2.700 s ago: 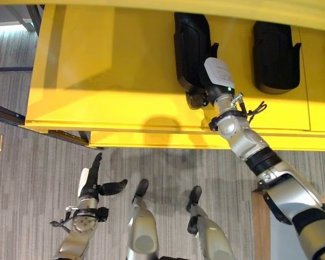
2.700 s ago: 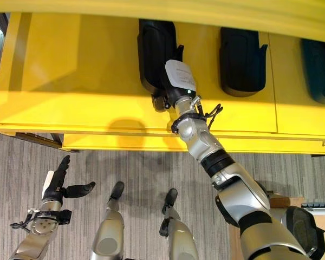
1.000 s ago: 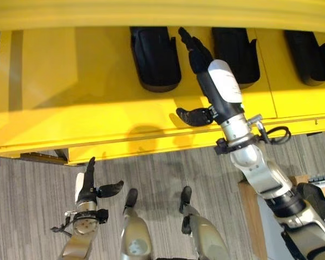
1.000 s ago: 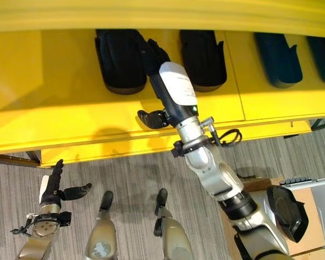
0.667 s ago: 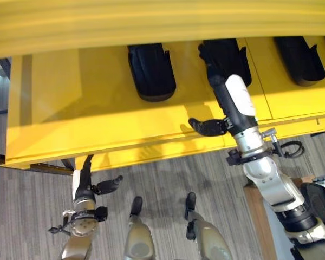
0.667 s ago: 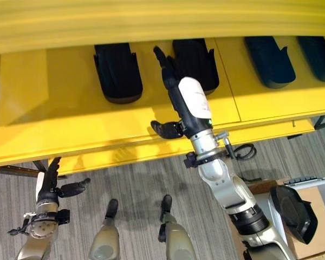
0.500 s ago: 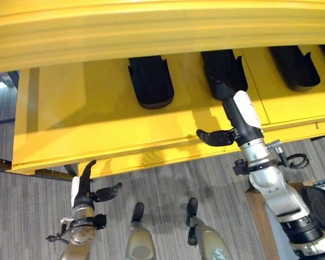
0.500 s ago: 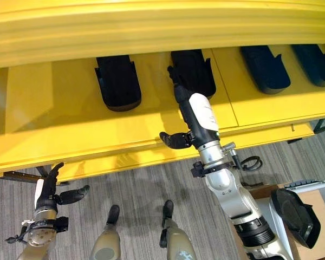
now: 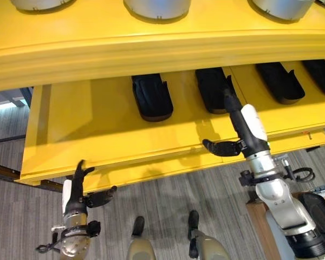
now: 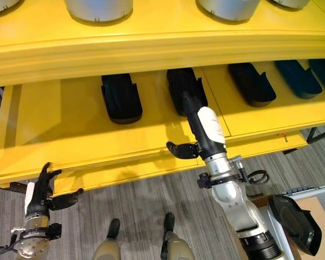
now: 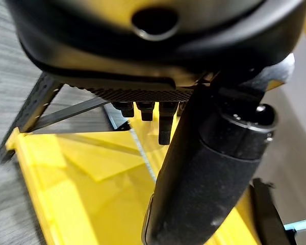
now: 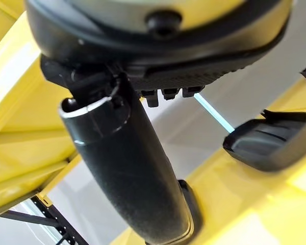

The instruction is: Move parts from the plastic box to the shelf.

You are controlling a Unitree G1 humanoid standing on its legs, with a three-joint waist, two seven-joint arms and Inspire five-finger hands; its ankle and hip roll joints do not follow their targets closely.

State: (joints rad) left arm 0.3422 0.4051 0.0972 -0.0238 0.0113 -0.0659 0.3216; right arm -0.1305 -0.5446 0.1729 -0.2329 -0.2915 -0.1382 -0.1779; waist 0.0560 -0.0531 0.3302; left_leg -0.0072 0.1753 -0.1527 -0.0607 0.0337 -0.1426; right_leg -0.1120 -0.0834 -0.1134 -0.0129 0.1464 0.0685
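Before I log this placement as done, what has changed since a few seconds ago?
The right hand let go of the leftmost black part on the yellow shelf; its fingers are now straight, and it has drawn back toward the shelf's front edge, by the second black part. The camera shifted too. The left hand stays low, open and empty. The parts lie as before.

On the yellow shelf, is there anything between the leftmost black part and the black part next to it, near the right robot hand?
Nothing: in the left eye view, bare yellow shelf separates the leftmost black part from the next black part. The open right robot hand reaches over that second part's near end.
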